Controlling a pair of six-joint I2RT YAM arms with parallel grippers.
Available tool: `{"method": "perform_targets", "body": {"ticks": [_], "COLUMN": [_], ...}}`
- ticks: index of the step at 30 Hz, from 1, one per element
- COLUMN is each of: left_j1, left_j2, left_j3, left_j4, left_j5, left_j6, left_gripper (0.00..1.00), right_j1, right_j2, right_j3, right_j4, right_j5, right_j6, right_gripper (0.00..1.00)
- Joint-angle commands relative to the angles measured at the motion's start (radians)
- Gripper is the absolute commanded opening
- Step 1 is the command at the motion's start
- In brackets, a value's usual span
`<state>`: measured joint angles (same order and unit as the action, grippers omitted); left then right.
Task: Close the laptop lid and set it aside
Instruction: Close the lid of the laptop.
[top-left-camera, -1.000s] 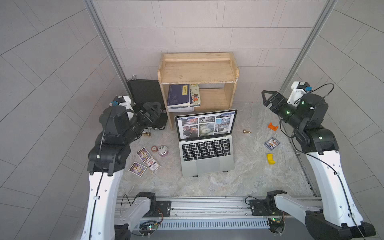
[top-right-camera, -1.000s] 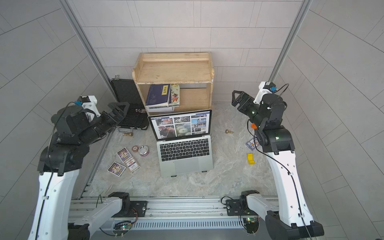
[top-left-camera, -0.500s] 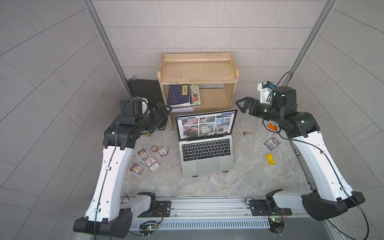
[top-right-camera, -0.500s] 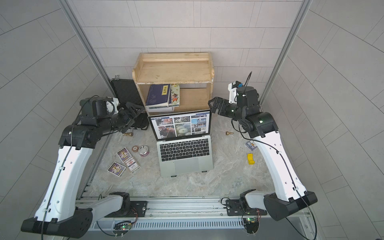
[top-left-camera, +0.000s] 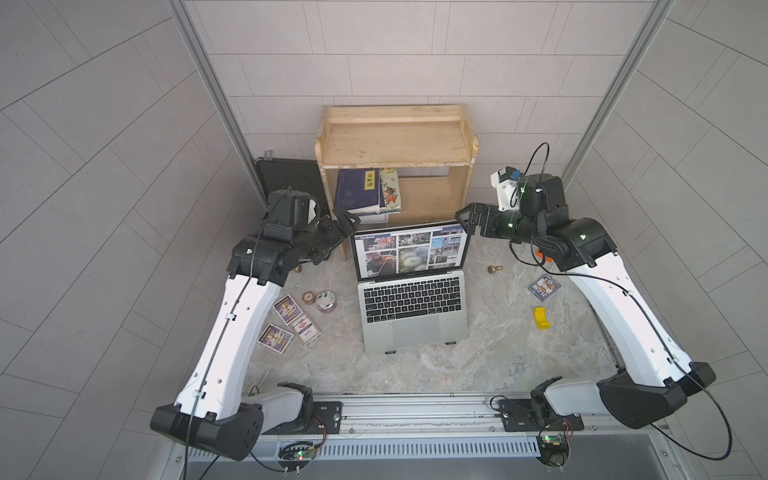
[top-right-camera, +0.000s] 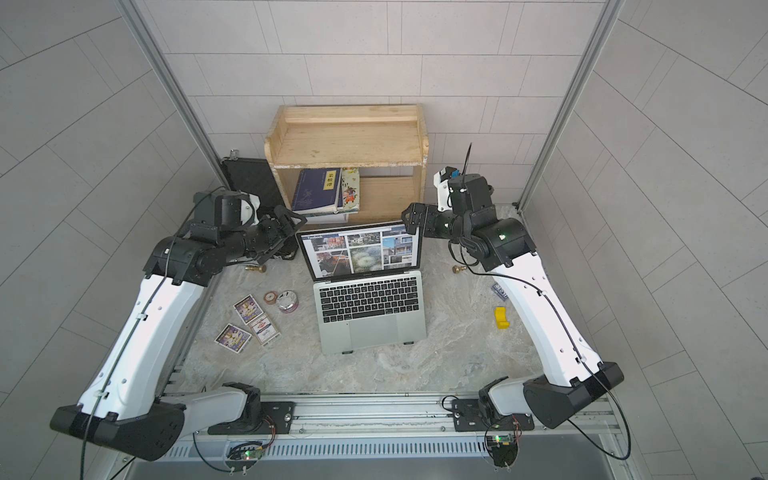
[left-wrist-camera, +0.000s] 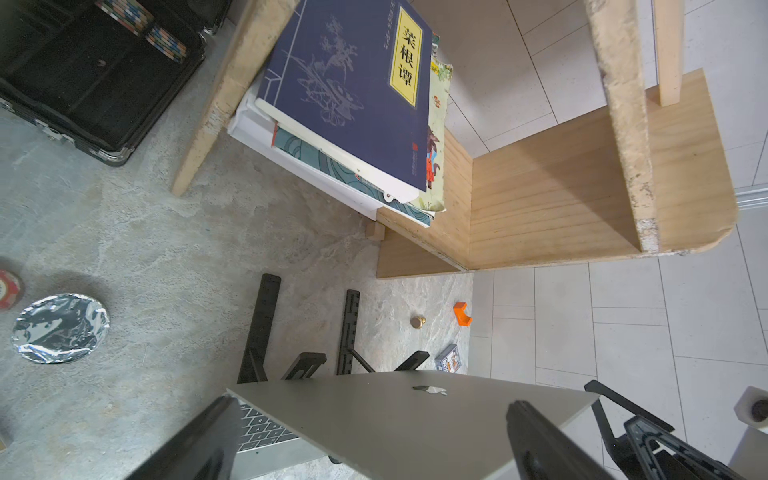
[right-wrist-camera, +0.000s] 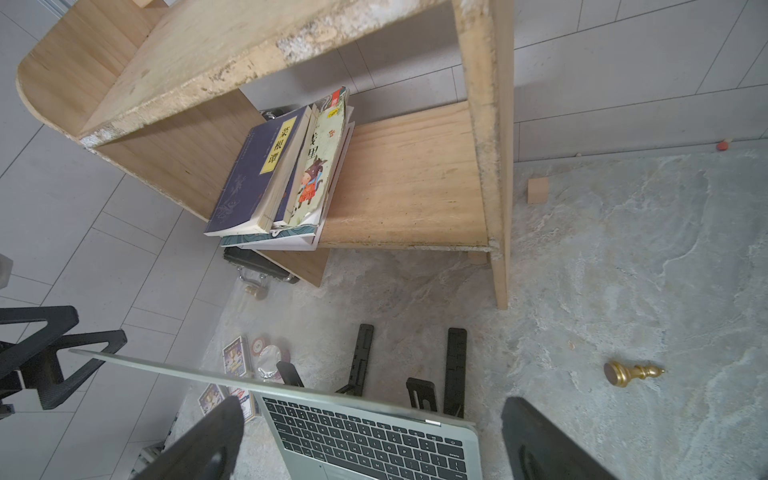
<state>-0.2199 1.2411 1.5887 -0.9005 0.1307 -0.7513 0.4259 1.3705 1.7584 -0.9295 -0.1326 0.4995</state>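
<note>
Black case (top-left-camera: 291, 176): stands against the back wall at my far left, beside the wooden shelf (top-left-camera: 395, 141).
Picture cards (top-left-camera: 291, 322): three lie flat on the table (top-left-camera: 478, 361), left of the laptop, with a foil-topped cup (top-left-camera: 325, 301) just behind them.
My left gripper (top-left-camera: 348, 219): jaws spread wide and holding nothing. It is at the upper left corner of the laptop lid; I cannot tell whether it touches.
Laptop (top-left-camera: 413, 307): mid-table in front of the shelf, keyboard facing my base. It sits on a black stand (left-wrist-camera: 266, 328) whose bars show behind it.
Laptop lid (top-left-camera: 409, 253): open and upright, with photo tiles lit on the screen.
Books (top-left-camera: 361, 191): stacked on the lower board of the shelf, behind the lid.
My right gripper (top-left-camera: 465, 220): jaws wide and empty, at the lid's upper right corner; I cannot tell whether it touches.
Gold chess piece (top-left-camera: 494, 269): lies on its side, right of the laptop.
Card box (top-left-camera: 544, 287) and yellow block (top-left-camera: 540, 318): farther right, apart from each other.
</note>
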Motion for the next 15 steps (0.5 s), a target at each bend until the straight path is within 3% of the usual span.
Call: {"method": "perform_targets", "body": {"ticks": [1, 15], "left_j1": [-0.012, -0.082], "left_j2": [0.013, 0.041], "left_j3": [0.04, 0.052], "left_j4": [-0.005, -0.033], "left_j5": [-0.027, -0.122], "left_j6": [0.021, 0.086], "left_gripper": [1.0, 1.0], "right_j1": [0.008, 0.011], "right_j2": [0.01, 0.075], "right_j3": [0.021, 0.071], "right_j4": [-0.01, -0.019], "right_j5": [0.035, 0.086], "right_j6": [-0.026, -0.061], "right_gripper": [1.0, 1.0]}}
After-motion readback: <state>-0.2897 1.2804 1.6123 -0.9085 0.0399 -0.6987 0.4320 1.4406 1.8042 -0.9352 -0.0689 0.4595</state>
